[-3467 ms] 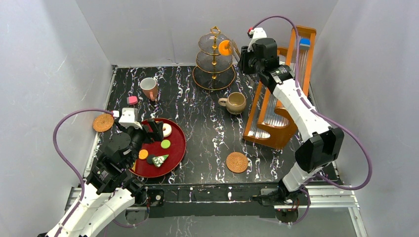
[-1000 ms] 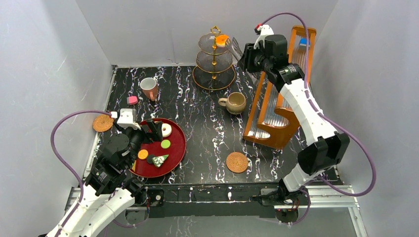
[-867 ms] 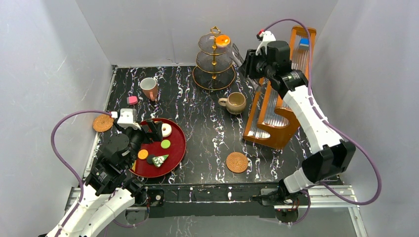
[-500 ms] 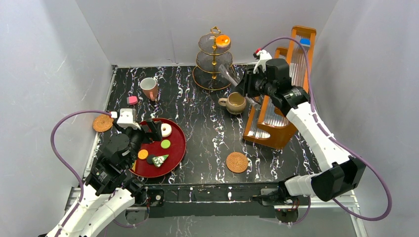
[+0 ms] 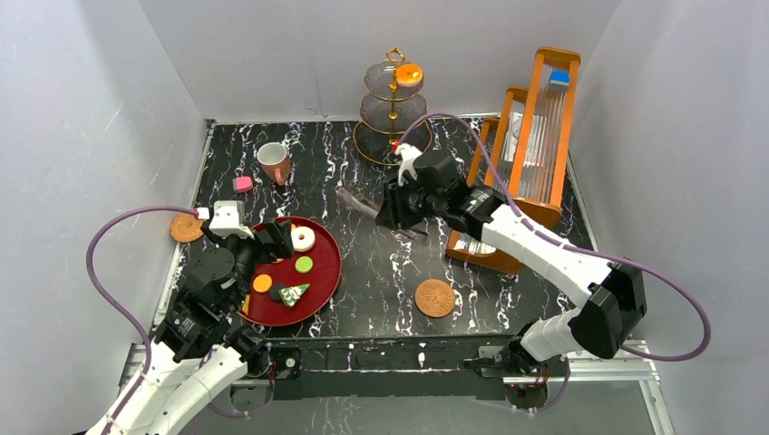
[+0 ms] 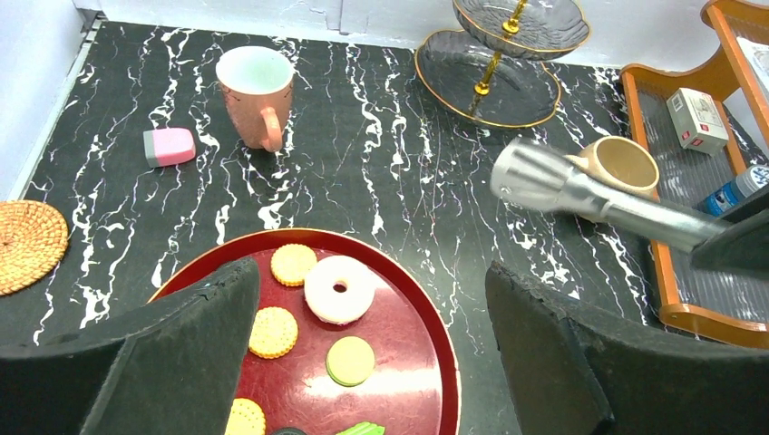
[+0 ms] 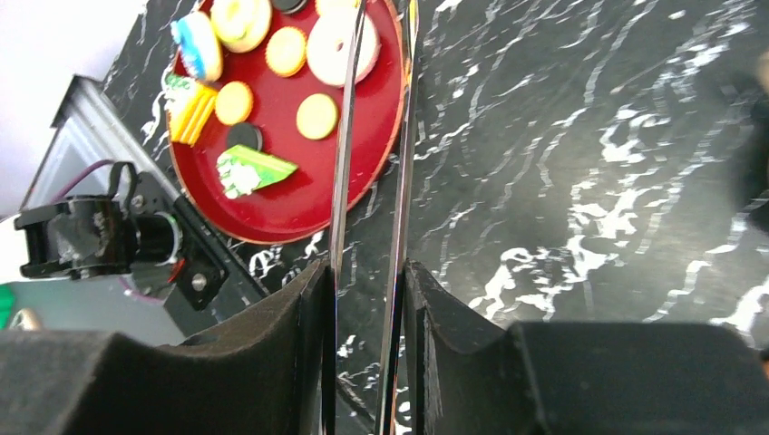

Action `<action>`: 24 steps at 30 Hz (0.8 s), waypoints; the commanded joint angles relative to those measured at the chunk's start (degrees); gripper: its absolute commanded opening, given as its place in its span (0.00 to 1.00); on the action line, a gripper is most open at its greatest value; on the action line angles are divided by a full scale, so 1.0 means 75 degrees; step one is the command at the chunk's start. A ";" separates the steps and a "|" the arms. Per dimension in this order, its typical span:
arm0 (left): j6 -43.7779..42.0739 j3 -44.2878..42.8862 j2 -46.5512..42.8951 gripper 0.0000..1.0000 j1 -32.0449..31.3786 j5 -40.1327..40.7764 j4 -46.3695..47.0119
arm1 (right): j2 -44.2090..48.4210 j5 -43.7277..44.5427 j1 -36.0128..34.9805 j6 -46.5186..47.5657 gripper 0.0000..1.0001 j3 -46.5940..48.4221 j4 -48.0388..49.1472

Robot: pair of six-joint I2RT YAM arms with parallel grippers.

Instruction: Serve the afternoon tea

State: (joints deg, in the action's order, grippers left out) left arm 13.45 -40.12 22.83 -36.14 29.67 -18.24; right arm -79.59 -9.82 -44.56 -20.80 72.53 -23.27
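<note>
My right gripper [image 5: 396,205] is shut on metal tongs [image 7: 345,136], whose two blades run between its fingers and point at the red tray [image 7: 299,204]. From the left wrist view the tongs [image 6: 580,190] hang over the table's middle, in front of the beige mug [image 6: 623,161]. My left gripper [image 6: 372,299] stands open and holds nothing, above the tray and its white donut [image 6: 338,288] and cookies. An orange pastry [image 5: 408,72] lies on the top tier of the gold stand [image 5: 393,118]. The pink mug [image 5: 272,161] stands at the back left.
A pink pastry [image 5: 242,184] lies beside the pink mug. One woven coaster [image 5: 186,227] sits at the left edge, another [image 5: 434,297] near the front. A wooden rack [image 5: 535,118] with small boxes fills the back right. White walls close in three sides.
My right arm has swung from the stand's top tier down and left to the table's middle, tongs still in its grip. The orange pastry stays on the top tier. The left arm barely moved.
</note>
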 commanded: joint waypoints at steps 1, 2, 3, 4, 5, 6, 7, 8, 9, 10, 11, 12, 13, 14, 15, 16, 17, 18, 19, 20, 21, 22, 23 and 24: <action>-0.0036 -0.0006 -0.0094 0.92 -0.0033 0.0356 0.0076 | -0.0224 -0.0223 -0.0505 -0.0799 0.41 -0.0245 0.1039; -0.0036 -0.0006 -0.0091 0.91 -0.0033 0.0378 0.0075 | -0.0315 -0.0259 -0.0635 -0.0962 0.41 -0.0281 0.1126; -0.0036 -0.0005 -0.0088 0.92 -0.0033 0.0394 0.0075 | -0.0427 -0.0267 -0.0764 -0.1114 0.41 -0.0300 0.1193; -0.0036 -0.0016 -0.0090 0.91 -0.0033 0.0399 0.0076 | -0.0525 -0.0266 -0.0900 -0.1240 0.41 -0.0316 0.1270; -0.0047 -0.0017 -0.0091 0.91 -0.0028 0.0413 0.0066 | -0.0628 -0.0299 -0.1008 -0.1363 0.41 -0.0329 0.1366; -0.0048 -0.0027 -0.0091 0.92 -0.0031 0.0416 0.0055 | -0.0721 -0.0325 -0.1108 -0.1459 0.41 -0.0331 0.1444; -0.0048 -0.0028 -0.0107 0.91 -0.0033 0.0421 0.0039 | -0.0801 -0.0315 -0.1208 -0.1554 0.41 -0.0331 0.1503; -0.0042 -0.0030 -0.0119 0.92 -0.0033 0.0432 0.0034 | -0.0866 -0.0277 -0.1272 -0.1650 0.41 -0.0337 0.1568; -0.0037 -0.0025 -0.0134 0.92 -0.0033 0.0421 0.0030 | -0.0917 -0.0254 -0.1323 -0.1751 0.41 -0.0367 0.1658; -0.0036 -0.0025 -0.0152 0.92 -0.0033 0.0410 0.0038 | -0.0954 -0.0240 -0.1360 -0.1866 0.42 -0.0419 0.1784; -0.0036 -0.0026 -0.0166 0.91 -0.0033 0.0393 0.0050 | -0.0995 -0.0245 -0.1379 -0.1979 0.43 -0.0478 0.1921; -0.0036 -0.0025 -0.0172 0.92 -0.0033 0.0386 0.0044 | -0.1035 -0.0248 -0.1387 -0.2084 0.43 -0.0515 0.2054; -0.0036 -0.0026 -0.0183 0.92 -0.0027 0.0384 0.0034 | -0.1121 -0.0234 -0.1397 -0.2160 0.44 -0.0523 0.2114; -0.0030 -0.0026 -0.0195 0.92 -0.0032 0.0391 0.0032 | -0.1214 -0.0201 -0.1404 -0.2213 0.44 -0.0478 0.2109; -0.0019 -0.0026 -0.0205 0.92 -0.0033 0.0397 0.0021 | -0.1319 -0.0181 -0.1404 -0.2245 0.44 -0.0426 0.2052; -0.0013 -0.0029 -0.0216 0.92 -0.0030 0.0400 0.0015 | -0.1422 -0.0165 -0.1401 -0.2253 0.44 -0.0371 0.2023; -0.0013 -0.0024 -0.0237 0.92 -0.0032 0.0400 0.0023 | -0.1536 -0.0158 -0.1403 -0.2265 0.44 -0.0323 0.2017; -0.0004 -0.0022 -0.0244 0.91 -0.0027 0.0396 0.0026 | -0.1620 -0.0135 -0.1402 -0.2266 0.44 -0.0274 0.2016; -0.0007 -0.0027 -0.0239 0.91 -0.0032 0.0405 0.0029 | -0.1704 -0.0113 -0.1400 -0.2282 0.45 -0.0229 0.2013; -0.0012 -0.0018 -0.0237 0.91 -0.0033 0.0405 0.0031 | -0.1770 -0.0104 -0.1405 -0.2308 0.45 -0.0182 0.2021; -0.0012 -0.0021 -0.0212 0.91 -0.0033 0.0399 0.0030 | -0.1847 -0.0109 -0.1404 -0.2340 0.45 -0.0137 0.2028; -0.0012 -0.0029 -0.0192 0.92 -0.0033 0.0391 0.0030 | -0.1910 -0.0113 -0.1407 -0.2369 0.46 -0.0111 0.2050; -0.0012 -0.0030 -0.0177 0.92 -0.0033 0.0374 0.0028 | -0.1979 -0.0100 -0.1407 -0.2401 0.46 -0.0088 0.2087; -0.0012 -0.0029 -0.0163 0.92 -0.0033 0.0348 0.0024 | -0.2040 -0.0103 -0.1407 -0.2431 0.46 -0.0085 0.2124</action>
State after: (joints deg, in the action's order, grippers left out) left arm 13.47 -40.12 21.65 -36.14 31.11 -18.46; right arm -94.11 -10.83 -55.16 -37.32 68.58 -11.49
